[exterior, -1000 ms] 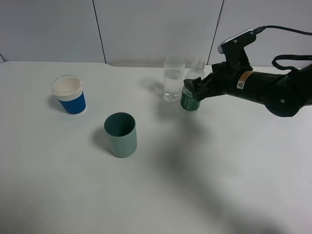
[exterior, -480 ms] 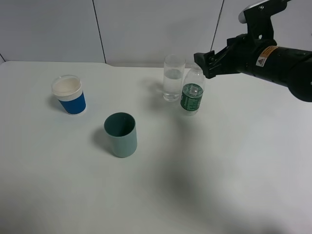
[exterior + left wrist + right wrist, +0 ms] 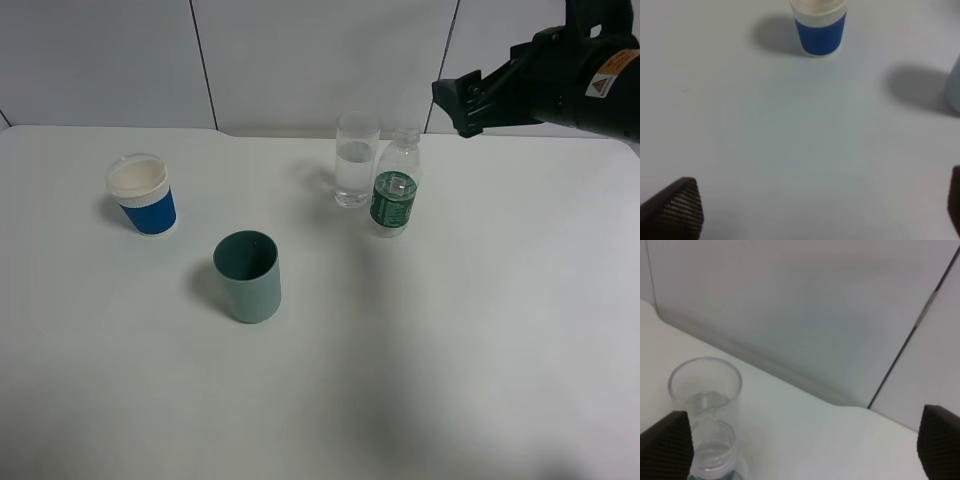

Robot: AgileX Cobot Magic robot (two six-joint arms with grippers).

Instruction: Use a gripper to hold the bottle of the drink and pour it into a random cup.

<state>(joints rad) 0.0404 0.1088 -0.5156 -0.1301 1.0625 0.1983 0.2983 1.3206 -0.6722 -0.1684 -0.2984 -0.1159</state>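
Note:
The small clear bottle [image 3: 394, 195] with a dark green label stands upright and capless on the table, just right of the tall clear glass [image 3: 356, 160], which holds some water. My right gripper [image 3: 462, 103] is open and empty in the air, above and to the right of the bottle, clear of it. The right wrist view looks down on the glass [image 3: 705, 387] and the bottle's neck [image 3: 713, 447] between the spread fingers of the right gripper [image 3: 802, 447]. My left gripper [image 3: 815, 212] is open and empty over bare table; it is out of the exterior high view.
A teal-green cup [image 3: 247, 275] stands in the middle of the table. A blue-and-white paper cup [image 3: 143, 194] stands at the left, also in the left wrist view [image 3: 819, 27]. The white table [image 3: 450, 330] meets a panelled wall behind.
My right gripper has let go of the bottle and risen up and to the right. The bottle stays standing beside the glass.

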